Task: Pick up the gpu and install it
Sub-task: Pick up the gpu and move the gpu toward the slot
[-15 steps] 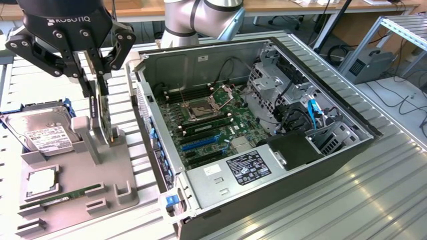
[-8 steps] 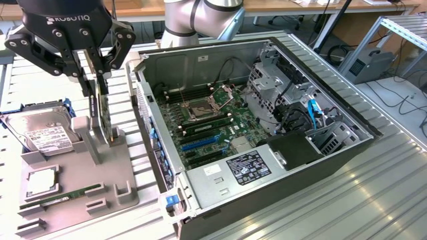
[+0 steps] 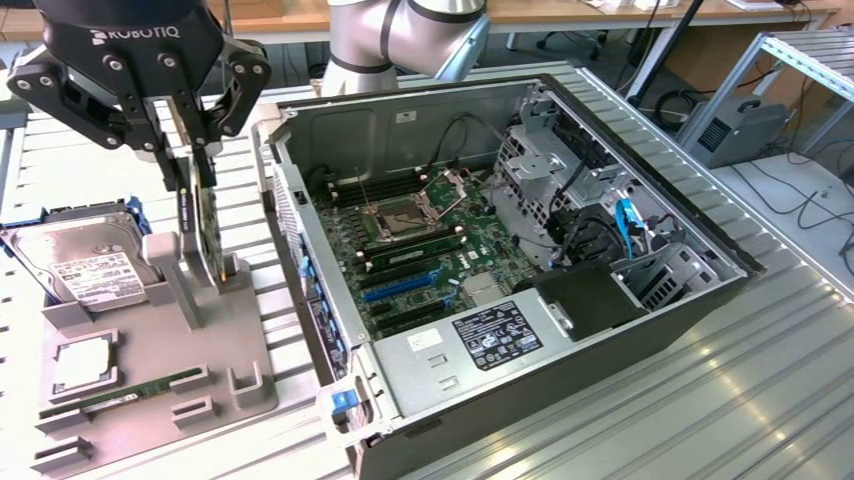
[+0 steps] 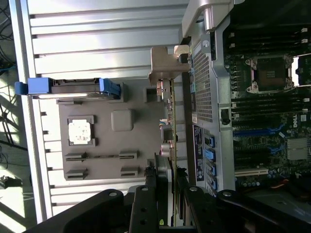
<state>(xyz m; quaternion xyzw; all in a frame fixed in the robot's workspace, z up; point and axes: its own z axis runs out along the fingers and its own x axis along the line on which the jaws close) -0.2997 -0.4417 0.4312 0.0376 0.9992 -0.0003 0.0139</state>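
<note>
Your end effector [image 3: 191, 158], marked ROBOTIQ, is pinched partway shut on the top edge of the gpu [image 3: 203, 225]. The gpu stands upright in the grey holder [image 3: 160, 330] on the counter [image 3: 694, 420], just beside the open case [image 3: 534, 380]. The wrist view shows it edge-on between the fingers [image 4: 146, 199], close to the case wall. The exterior view shows the drive [image 3: 80, 265]; its white label is unreadable.

Grey fixture [image 3: 134, 340], green motherboard [image 3: 467, 222], green-edged gpu [image 3: 207, 235], blue drive caddy [image 4: 109, 87]
</note>
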